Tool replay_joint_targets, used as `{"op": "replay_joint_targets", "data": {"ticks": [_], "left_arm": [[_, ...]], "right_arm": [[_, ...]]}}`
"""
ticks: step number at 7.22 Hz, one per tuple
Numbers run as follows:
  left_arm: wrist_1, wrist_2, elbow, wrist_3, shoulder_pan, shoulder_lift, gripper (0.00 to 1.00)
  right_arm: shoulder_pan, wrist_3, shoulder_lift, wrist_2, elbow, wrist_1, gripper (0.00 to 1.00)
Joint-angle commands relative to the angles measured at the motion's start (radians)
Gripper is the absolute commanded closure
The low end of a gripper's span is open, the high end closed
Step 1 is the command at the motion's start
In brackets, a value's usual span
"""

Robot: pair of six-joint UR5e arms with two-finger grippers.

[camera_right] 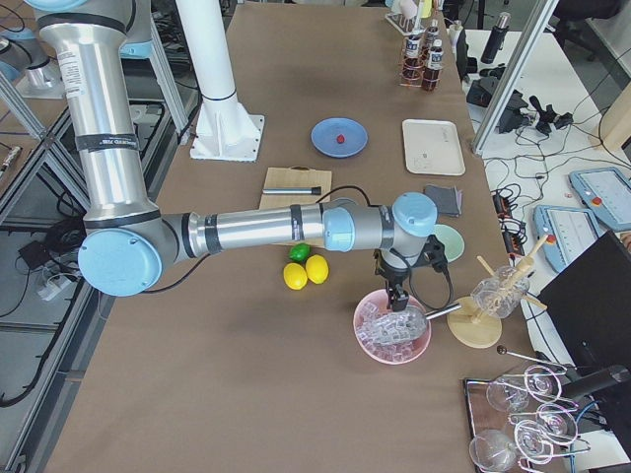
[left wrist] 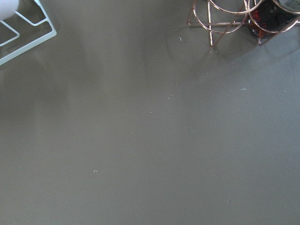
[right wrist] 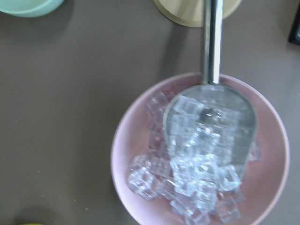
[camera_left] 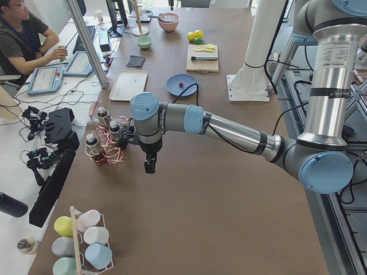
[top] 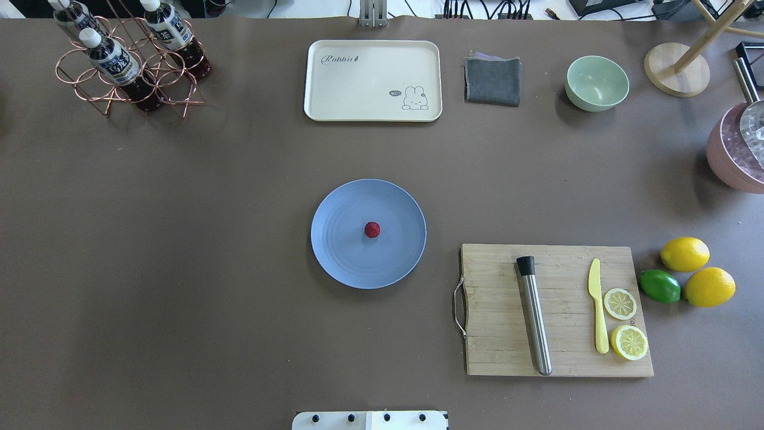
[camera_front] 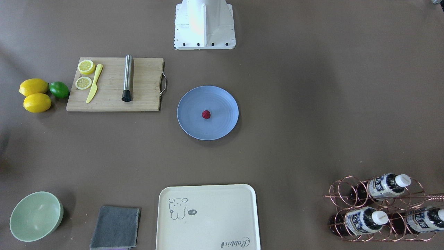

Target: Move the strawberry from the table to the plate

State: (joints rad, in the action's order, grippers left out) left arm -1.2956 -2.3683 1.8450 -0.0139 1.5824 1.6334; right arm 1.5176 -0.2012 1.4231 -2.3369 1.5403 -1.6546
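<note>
We see the tiny, bumpy, dark red strawberry [top: 372,229] lying at about the middle of the round, flat, light blue plate [top: 340,263]. The plate rests on the plain brown-grey table [top: 209,239], out in front of the robot's white base. Both arms are well apart from the berry, one at each end of the table.

The left gripper [camera_left: 149,167] hangs over bare tabletop just beside the copper wire rack [camera_left: 112,154] of dark bottles. It shows in the side view alone, so we cannot tell whether its fingers are apart or together (its wrist camera sees only tabletop and a corner of the rack).

The right gripper [camera_right: 398,298] hangs above the round pink bowl [right wrist: 123,140] of clear ice cubes, where a shiny metal scoop [right wrist: 212,47] lies heaped with cubes. It too shows only from the side, and we cannot tell how its fingers stand.

On the robot's right of the plate lies the rectangular wooden cutting board [top: 495,334], bearing a steel rod with a black tip, a yellow plastic knife and two lemon slices.
</note>
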Motion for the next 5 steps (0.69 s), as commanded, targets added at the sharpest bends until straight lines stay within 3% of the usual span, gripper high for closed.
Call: {"op": "replay_joint_targets", "data": {"ticks": [1, 2, 3, 4, 5], "left_arm": [[0.018, 0.007, 0.017, -0.017, 0.005, 0.005, 0.03], [0.009, 0.011, 0.026, -0.017, 0.004, -0.004, 0.02], [-0.013, 0.012, -0.031, -0.017, 0.002, -0.01, 0.03], [-0.107, 0.012, -0.076, -0.023, 0.007, -0.018, 0.03], [-0.21, 0.011, -0.105, -0.017, 0.005, -0.097, 0.03]], "right_arm": [[0.101, -0.087, 0.002, 0.004, -0.054, -0.048, 0.01], [0.104, -0.087, 0.0, 0.005, -0.054, -0.05, 0.01], [0.114, -0.087, 0.002, 0.002, -0.054, -0.05, 0.01], [0.118, -0.087, 0.004, 0.004, -0.055, -0.051, 0.01], [0.118, -0.086, 0.004, 0.004, -0.055, -0.051, 0.01]]}}
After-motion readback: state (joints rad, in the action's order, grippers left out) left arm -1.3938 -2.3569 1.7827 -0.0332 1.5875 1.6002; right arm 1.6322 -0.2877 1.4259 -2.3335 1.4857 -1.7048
